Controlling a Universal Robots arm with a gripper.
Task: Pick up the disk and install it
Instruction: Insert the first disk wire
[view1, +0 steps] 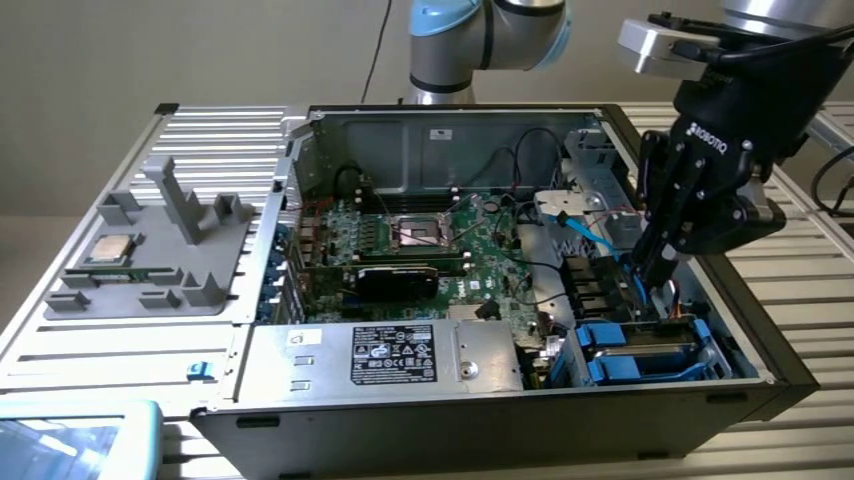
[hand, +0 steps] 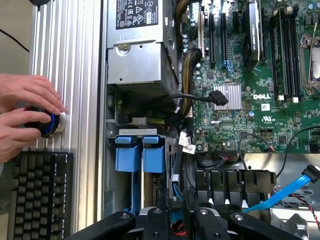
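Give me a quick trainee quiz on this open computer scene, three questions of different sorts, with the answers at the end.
1. True or false: the gripper reaches down into the open computer case on the exterior view's right side.
2. Multiple choice: the bracket framing the disk is A) red, B) blue, C) green.
3. Fill in the blank: in the wrist view, a person's hands are on a blue-ringed knob, right beside a black ______.

Key: 1 true; 2 B; 3 keyboard.
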